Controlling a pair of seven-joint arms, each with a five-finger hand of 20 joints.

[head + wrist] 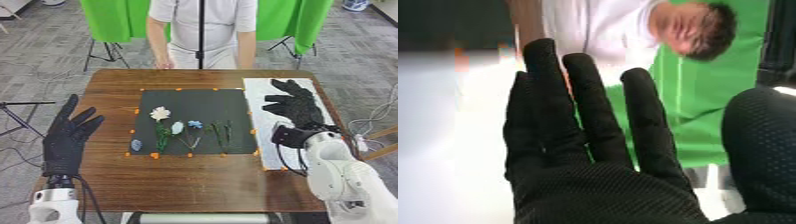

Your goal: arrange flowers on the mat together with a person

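In the head view the right hand [298, 107] is over the white mat at the table's right side, fingers extended and holding nothing. The right wrist view shows that hand [593, 185] with straight fingers, thumb apart. My left hand [67, 140] is at the table's left edge, fingers straight, empty. On the dark mat [191, 100] lie a white flower [160, 114] with a green stem, a pale bud [178, 128], a small blue flower [195, 124], green stems [221, 135] and, at its lower left corner, a blue-grey oval piece [136, 145].
The brown table [204, 185] extends around the dark mat. A white mat [258, 90] runs along the right side, partly under my right hand. Orange marks line the dark mat's edges. A person in white is at the far edge, by a thin black pole [201, 30].
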